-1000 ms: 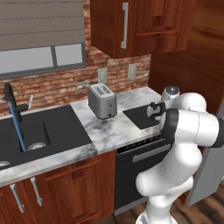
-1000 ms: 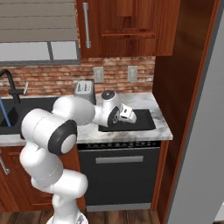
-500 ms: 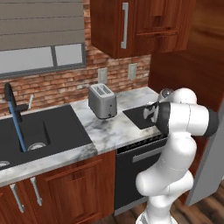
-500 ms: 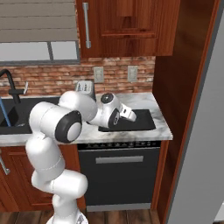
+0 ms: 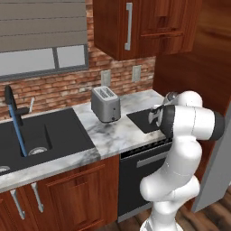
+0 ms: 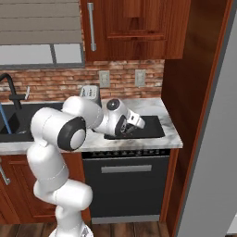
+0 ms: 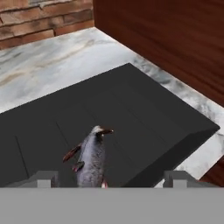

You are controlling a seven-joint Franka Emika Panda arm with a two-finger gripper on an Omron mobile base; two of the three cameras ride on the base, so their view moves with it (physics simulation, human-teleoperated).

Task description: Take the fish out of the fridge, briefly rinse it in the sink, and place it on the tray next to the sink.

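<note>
marble counter [image 7: 52,61] | tray [image 7: 144,118] | fish [image 7: 91,155] lying between spread fingers | gripper [image 7: 107,177] wide, empty

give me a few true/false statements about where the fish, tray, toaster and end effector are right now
1. The fish lies on the black tray. True.
2. The end effector is clamped shut on the fish. False: its fingertips stand wide apart on either side of the fish, which rests on the tray.
3. The toaster stands on the counter between the sink and the tray. True.
4. The tray sits inside the sink basin. False: it lies on the marble counter, near the wooden side panel.
5. Bread sticks up out of the toaster. False: no bread shows above its slots.
</note>
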